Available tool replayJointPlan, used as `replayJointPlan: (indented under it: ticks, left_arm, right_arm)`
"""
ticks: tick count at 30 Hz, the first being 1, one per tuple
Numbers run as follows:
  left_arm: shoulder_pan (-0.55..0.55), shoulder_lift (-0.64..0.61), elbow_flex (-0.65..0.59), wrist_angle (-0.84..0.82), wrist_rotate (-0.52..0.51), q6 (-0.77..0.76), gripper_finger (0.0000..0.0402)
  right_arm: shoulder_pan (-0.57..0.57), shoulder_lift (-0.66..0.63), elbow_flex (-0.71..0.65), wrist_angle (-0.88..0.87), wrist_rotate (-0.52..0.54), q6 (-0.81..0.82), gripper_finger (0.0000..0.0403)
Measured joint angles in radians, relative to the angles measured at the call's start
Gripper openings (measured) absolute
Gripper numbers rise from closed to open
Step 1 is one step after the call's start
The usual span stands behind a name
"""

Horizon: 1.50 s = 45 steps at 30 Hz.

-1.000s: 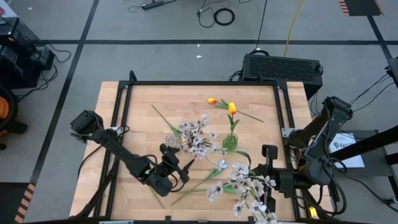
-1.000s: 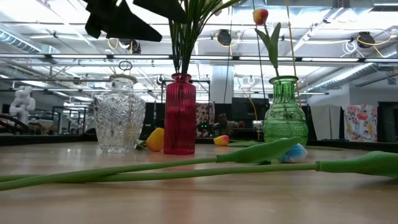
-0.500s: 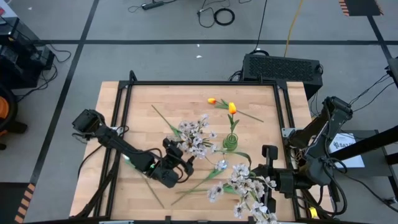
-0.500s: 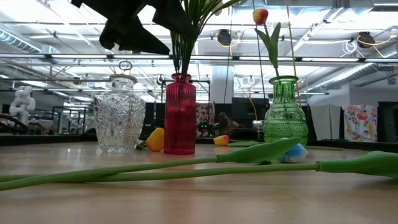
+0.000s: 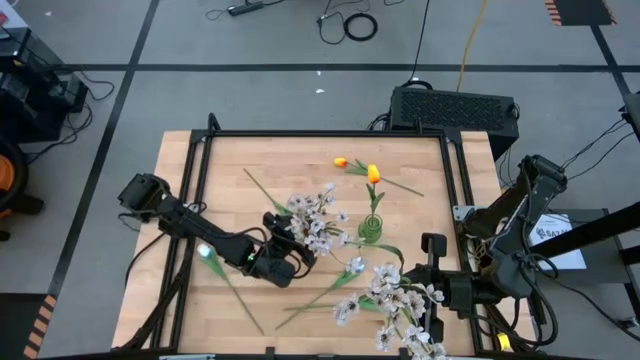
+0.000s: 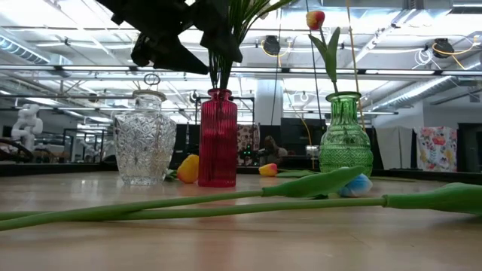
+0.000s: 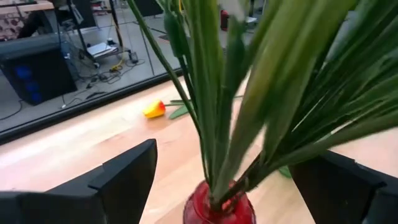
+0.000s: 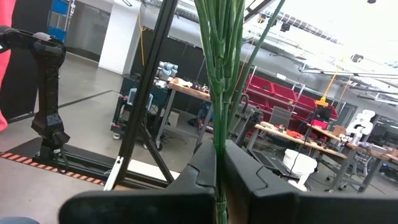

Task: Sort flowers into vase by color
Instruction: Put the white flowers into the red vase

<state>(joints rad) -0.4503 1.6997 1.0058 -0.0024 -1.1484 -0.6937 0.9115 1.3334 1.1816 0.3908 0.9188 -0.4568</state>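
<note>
Nearest the desk's [image 5: 200, 200] front edge, the right gripper [image 8: 219, 163] waits, fingers clenched on a bunch of green stems [image 8: 221, 74]. Loose flowers [image 6: 226, 202] lie in front of the red vase [image 6: 218, 139]. Beside that vase's stems the left gripper [image 7: 221, 177] hovers with fingers released, holding nothing. A good grasp here likely means straddling all those stems cleanly, low down, without knocking the vase. Orange tulips [image 5: 356, 168] lie beyond it.

A workshop-like robotics lab: red parts bins [image 8: 283, 93], workbenches [image 8: 298, 140], ceiling ducts [image 6: 68, 69], floor cables [image 5: 350, 22].
</note>
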Motion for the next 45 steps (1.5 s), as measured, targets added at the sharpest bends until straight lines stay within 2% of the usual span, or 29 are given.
replayJointPlan:
  ticks: [7,12,21,28,31,37,41,45]
  left_arm:
    - [0.012,0.0,0.0,0.056,-0.002,0.076,0.0342]
    - [0.012,0.0,0.0,0.117,-0.003,0.153,0.0288]
    - [0.012,-0.009,0.0,0.117,-0.006,0.157,0.0177]
    - [0.011,-0.059,0.0,0.123,-0.006,0.213,0.0138]
    - [0.011,-0.072,0.0,0.119,-0.004,0.237,0.0128]
    - [0.011,-0.072,0.0,0.121,0.002,0.229,0.0105]
    - [0.009,-0.086,0.0,0.116,0.022,0.229,0.0089]
    - [0.009,-0.109,0.001,0.113,0.027,0.235,0.0078]
  right_arm:
    - [0.0,0.0,0.0,0.0,0.0,0.0,0.0]
    - [0.0,0.0,0.0,0.0,0.0,0.0,0.0]
    - [-0.002,0.0,0.0,-0.014,-0.003,0.0,0.0]
    - [-0.041,0.0,-0.007,-0.027,-0.012,0.03,0.0]
    - [-0.076,0.0,-0.044,0.02,-0.064,0.042,0.0]
    - [-0.182,0.001,-0.215,0.354,-0.221,0.053,0.0]
    - [-0.248,0.023,-0.399,0.677,-0.255,0.06,0.0]
    - [-0.318,0.091,-0.529,0.989,-0.338,0.058,0.0]
